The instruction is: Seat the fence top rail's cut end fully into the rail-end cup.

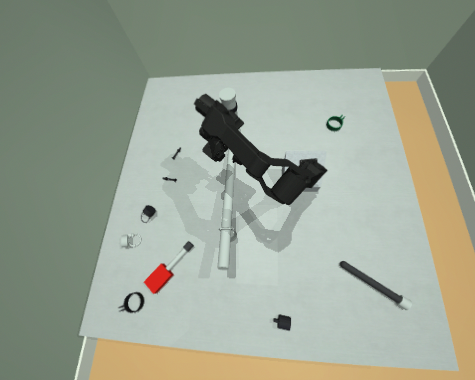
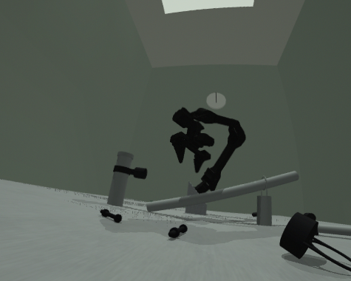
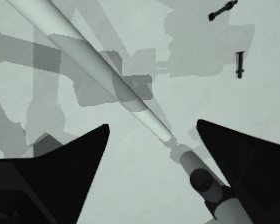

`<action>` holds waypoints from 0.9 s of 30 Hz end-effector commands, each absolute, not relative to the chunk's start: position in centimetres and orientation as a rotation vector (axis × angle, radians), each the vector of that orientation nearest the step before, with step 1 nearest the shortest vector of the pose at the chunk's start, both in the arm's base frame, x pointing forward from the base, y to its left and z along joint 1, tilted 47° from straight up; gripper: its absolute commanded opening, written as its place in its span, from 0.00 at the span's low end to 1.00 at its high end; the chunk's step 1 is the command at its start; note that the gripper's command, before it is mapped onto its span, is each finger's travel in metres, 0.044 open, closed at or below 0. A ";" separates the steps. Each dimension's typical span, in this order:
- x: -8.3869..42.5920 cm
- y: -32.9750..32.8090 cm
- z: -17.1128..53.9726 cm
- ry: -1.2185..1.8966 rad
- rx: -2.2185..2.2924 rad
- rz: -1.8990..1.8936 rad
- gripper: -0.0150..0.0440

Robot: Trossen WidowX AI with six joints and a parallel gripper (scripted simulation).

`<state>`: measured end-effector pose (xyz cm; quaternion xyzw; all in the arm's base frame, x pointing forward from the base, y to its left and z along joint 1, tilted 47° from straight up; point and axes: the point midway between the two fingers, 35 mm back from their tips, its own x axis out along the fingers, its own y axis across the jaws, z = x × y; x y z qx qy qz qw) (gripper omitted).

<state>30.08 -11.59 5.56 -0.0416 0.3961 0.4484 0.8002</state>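
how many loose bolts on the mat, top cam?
2. Both lie left of the rail: one small black bolt farther back, level with the gripper, the other bolt just in front of it. More could be hidden under the arm.

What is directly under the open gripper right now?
Below the open gripper, empty, lie the rail's low cut end and the dark end cup on the post, apart, gap between. The fingers hide whatever lies under them.
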 end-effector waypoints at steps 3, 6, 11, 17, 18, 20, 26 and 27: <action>31.1 -8.8 3.6 0.572 -0.604 1.400 1.00; 31.1 -8.8 3.6 0.572 -0.604 1.400 1.00; 31.1 -8.8 3.6 0.572 -0.604 1.400 1.00; 31.1 -8.8 3.6 0.572 -0.604 1.400 1.00; 31.1 -8.8 3.6 0.572 -0.604 1.400 1.00; 31.2 -8.3 3.0 0.572 -0.604 1.400 1.00; 31.4 -6.3 1.2 0.571 -0.604 1.400 1.00; 31.4 -6.3 1.2 0.571 -0.604 1.400 1.00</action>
